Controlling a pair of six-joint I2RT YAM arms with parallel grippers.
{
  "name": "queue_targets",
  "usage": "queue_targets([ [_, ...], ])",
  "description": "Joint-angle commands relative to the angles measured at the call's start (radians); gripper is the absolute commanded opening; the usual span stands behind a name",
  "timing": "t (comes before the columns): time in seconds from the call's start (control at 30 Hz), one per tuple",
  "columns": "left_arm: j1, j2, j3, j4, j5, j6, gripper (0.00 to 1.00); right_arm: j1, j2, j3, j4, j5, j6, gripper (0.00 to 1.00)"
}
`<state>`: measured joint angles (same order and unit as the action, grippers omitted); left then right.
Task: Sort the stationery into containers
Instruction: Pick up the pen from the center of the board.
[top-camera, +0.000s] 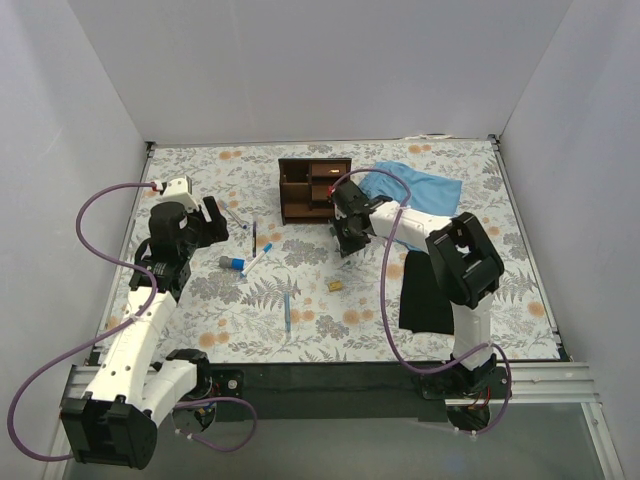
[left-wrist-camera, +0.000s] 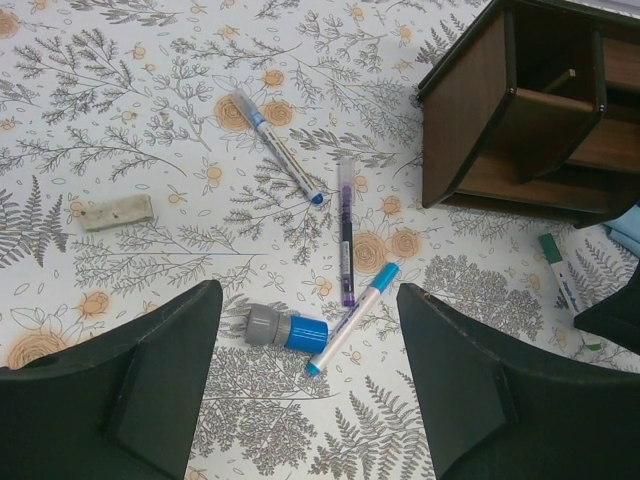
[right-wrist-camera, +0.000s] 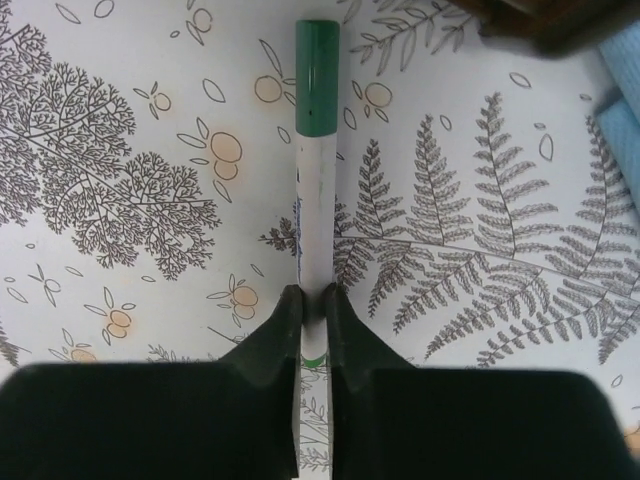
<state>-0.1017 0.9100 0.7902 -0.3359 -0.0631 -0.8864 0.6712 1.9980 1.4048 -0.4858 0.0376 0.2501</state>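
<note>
The dark brown wooden organizer (top-camera: 313, 188) stands at the back middle and also shows in the left wrist view (left-wrist-camera: 520, 110). My right gripper (right-wrist-camera: 312, 300) is shut on a white marker with a green cap (right-wrist-camera: 317, 170), low over the mat just in front of the organizer (top-camera: 347, 243). My left gripper (left-wrist-camera: 308, 300) is open and empty above a blue-and-grey cylinder (left-wrist-camera: 288, 329), a blue-capped white marker (left-wrist-camera: 352, 318), a dark thin pen (left-wrist-camera: 346, 230) and a blue-tipped pen (left-wrist-camera: 278, 147). A tan block (top-camera: 338, 285) and a blue pen (top-camera: 287, 312) lie nearer the front.
A light blue cloth (top-camera: 410, 188) lies right of the organizer. A black cloth (top-camera: 425, 292) lies under the right arm. A whitish flat block (left-wrist-camera: 118, 212) lies at the left on the floral mat (top-camera: 470, 250). White walls enclose three sides.
</note>
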Motion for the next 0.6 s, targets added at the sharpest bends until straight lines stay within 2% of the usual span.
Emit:
queue_targets([
  [0.0,0.005,-0.019,-0.006,0.023,0.026,0.010,0.70,0.018,-0.062,-0.090,-0.017,0.013,-0.029,0.04],
  [0.03,0.005,-0.016,-0.011,0.031,0.032,0.010,0.70,0.019,-0.082,-0.105,-0.016,0.012,-0.034,0.01],
  [0.13,0.005,-0.010,-0.020,0.072,0.043,0.015,0.70,0.024,-0.185,-0.155,-0.025,-0.007,-0.076,0.01],
  [0.23,0.005,0.000,-0.019,0.084,0.061,0.018,0.70,0.024,-0.310,-0.139,-0.048,-0.072,-0.158,0.01],
  [0.3,0.005,0.010,-0.019,0.084,0.124,0.017,0.70,0.022,-0.398,-0.101,-0.048,-0.131,-0.196,0.01],
  [0.43,0.005,0.069,0.032,0.121,0.475,0.043,0.71,0.024,-0.498,-0.069,0.042,-0.199,-0.245,0.01],
  [0.53,0.005,0.147,0.114,0.199,0.539,-0.021,0.71,0.024,-0.521,-0.085,0.194,-0.202,-0.245,0.01],
  [0.57,0.007,0.171,0.136,0.221,0.598,-0.070,0.70,0.022,-0.509,-0.087,0.228,-0.214,-0.245,0.01],
])
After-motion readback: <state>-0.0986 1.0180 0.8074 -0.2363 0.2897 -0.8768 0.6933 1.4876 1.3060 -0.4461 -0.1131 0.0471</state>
